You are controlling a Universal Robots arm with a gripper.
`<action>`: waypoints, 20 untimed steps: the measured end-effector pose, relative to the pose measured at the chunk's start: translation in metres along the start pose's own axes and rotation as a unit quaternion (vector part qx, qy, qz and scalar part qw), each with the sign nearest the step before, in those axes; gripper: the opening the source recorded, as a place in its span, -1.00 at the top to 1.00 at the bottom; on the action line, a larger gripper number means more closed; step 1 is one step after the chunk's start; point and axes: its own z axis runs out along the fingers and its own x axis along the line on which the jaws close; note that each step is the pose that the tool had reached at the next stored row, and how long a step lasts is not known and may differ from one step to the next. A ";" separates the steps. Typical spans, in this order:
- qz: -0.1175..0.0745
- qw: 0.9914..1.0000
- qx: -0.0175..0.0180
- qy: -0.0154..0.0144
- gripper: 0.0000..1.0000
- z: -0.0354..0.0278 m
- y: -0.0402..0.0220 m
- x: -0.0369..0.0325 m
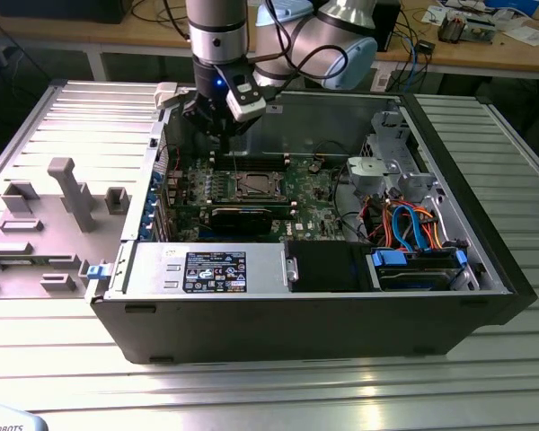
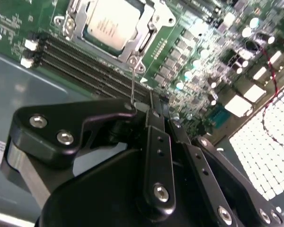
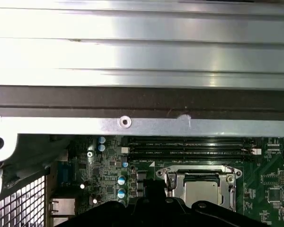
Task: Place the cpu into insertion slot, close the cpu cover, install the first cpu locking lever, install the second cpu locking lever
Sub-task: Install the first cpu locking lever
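Note:
The cpu (image 2: 111,21) lies silvery and flat in the insertion slot (image 1: 253,186) on the green motherboard. The cpu cover (image 2: 146,30) is down over it as a shiny frame, which also surrounds the cpu (image 3: 201,194) in the first wrist view. A thin wire locking lever (image 2: 132,80) stands up from the socket's corner and runs to my gripper (image 2: 157,106), whose black fingers are pressed together at its top end. In the exterior view the gripper (image 1: 223,136) hangs just above the socket's rear left, with the lever (image 1: 236,166) below it.
Long memory slots (image 2: 85,66) run beside the socket, toward the case's rear wall (image 3: 132,123). A black expansion card (image 1: 242,218) lies in front of the socket. A drive cage with orange and blue cables (image 1: 413,224) stands to the exterior view's right, and a grey fixture plate (image 1: 63,197) lies outside the case.

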 end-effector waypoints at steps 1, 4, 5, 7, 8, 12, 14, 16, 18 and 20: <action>0.000 1.000 0.000 0.000 0.79 0.0001 0.0005 -0.0009; 0.000 1.000 0.000 0.000 0.79 0.0005 0.0013 -0.0053; 0.000 1.000 0.000 0.000 0.79 0.0005 0.0012 -0.0058; 0.000 1.000 0.000 0.000 0.79 0.0005 0.0013 -0.0059; 0.000 1.000 0.000 0.000 0.79 0.0006 0.0013 -0.0061; 0.000 1.000 0.000 0.000 0.79 0.0006 0.0013 -0.0063; 0.000 1.000 0.000 0.000 0.79 0.0005 0.0013 -0.0063; 0.000 1.000 0.000 0.000 0.79 0.0005 0.0013 -0.0064; 0.000 1.000 0.000 0.000 0.79 0.0006 0.0013 -0.0067; 0.000 1.000 0.000 0.000 0.79 0.0007 0.0013 -0.0080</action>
